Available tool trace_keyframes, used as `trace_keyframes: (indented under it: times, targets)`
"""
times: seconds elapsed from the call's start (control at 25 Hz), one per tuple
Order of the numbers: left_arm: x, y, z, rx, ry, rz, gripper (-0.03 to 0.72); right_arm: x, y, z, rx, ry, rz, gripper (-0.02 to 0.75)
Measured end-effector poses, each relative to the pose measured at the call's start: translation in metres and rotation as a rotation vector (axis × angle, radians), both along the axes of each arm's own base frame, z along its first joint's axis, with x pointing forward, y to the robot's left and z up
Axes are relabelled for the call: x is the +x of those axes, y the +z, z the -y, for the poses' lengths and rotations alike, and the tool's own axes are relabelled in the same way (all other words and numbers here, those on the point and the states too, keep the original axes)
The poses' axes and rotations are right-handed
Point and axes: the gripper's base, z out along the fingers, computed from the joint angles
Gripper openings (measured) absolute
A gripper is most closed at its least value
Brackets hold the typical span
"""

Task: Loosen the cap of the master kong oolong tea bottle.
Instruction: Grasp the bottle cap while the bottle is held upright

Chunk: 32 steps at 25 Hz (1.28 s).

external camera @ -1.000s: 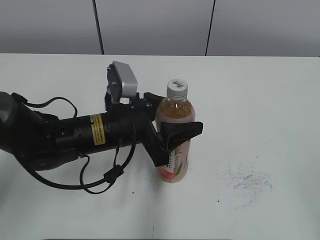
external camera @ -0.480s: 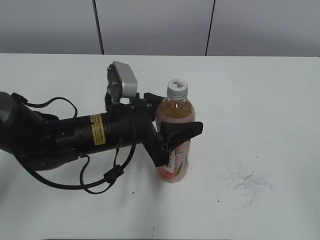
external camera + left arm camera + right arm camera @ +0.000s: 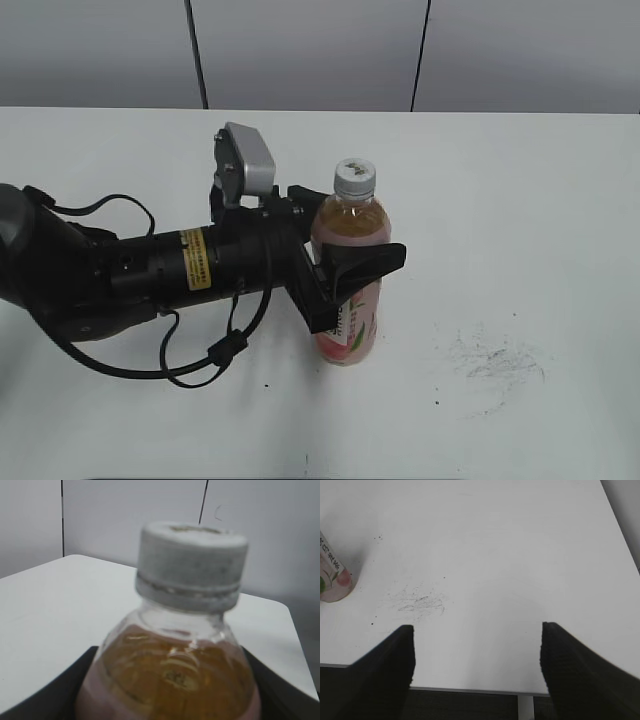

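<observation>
Standing upright on a wide white table [image 3: 520, 180], the master kong oolong tea bottle [image 3: 349, 262], a slim clear plastic bottle of amber tea with a pink peach label, sits near the table's middle. The left gripper [image 3: 335, 262], a black 2-fingered pincer on a thick black arm, is clamped around the bottle's body just below the shoulder.

The bottle looks nearly full, so probably fairly heavy and steady, though its thin, smooth wall may flex or slip under a twist. The cap [image 3: 354, 177], a small round white-grey plastic screw cap with a ribbed rim, is likely stiff; the ribs are the natural grip.

Only the left wrist view shows the ribbing close up. Only the right wrist view shows the right gripper [image 3: 476, 662], its jaws spread wide over bare table, well apart from the bottle beside a grey scuff mark [image 3: 419, 601].
</observation>
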Motion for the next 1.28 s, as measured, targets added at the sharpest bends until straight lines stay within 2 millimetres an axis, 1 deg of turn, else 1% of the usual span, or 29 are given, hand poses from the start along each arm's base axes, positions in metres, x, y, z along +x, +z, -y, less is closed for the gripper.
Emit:
trace_keyframes:
  times: [0.36, 0.44, 0.52, 0.6, 0.72, 0.96, 1.08, 1.12, 1.2, 1.28]
  targets:
    - [0.0, 0.0, 0.0, 0.0, 0.0, 0.0, 0.448, 0.001, 0.0, 0.0, 0.001, 0.001, -0.007, 0.587]
    - [0.0, 0.0, 0.0, 0.0, 0.001, 0.0, 0.448, 0.008, 0.003, 0.0, -0.009, 0.004, -0.03, 0.579]
    - [0.0, 0.0, 0.0, 0.0, 0.001, 0.0, 0.448, 0.018, 0.01, 0.0, -0.031, 0.016, -0.052, 0.554]
    - [0.0, 0.0, 0.0, 0.0, 0.001, 0.0, 0.448, 0.034, 0.018, -0.001, -0.06, 0.042, -0.086, 0.517]
    - [0.0, 0.0, 0.0, 0.0, 0.001, 0.0, 0.448, 0.062, 0.032, -0.005, -0.072, 0.1, -0.137, 0.484]
    - [0.0, 0.0, 0.0, -0.001, 0.001, 0.001, 0.448, 0.118, 0.069, -0.022, -0.071, 0.265, -0.207, 0.472]
    - [0.0, 0.0, 0.0, -0.001, 0.0, 0.001, 0.448, 0.161, 0.083, -0.041, -0.091, 0.37, -0.324, 0.472]
    - [0.0, 0.0, 0.0, -0.001, 0.0, 0.001, 0.448, 0.173, 0.084, -0.048, -0.1, 0.404, -0.378, 0.471]
    - [0.0, 0.0, 0.0, -0.002, 0.0, 0.0, 0.448, 0.193, 0.094, -0.065, -0.116, 0.474, -0.434, 0.471]
    - [0.0, 0.0, 0.0, -0.002, 0.0, 0.001, 0.448, 0.215, 0.099, -0.083, -0.135, 0.533, -0.492, 0.471]
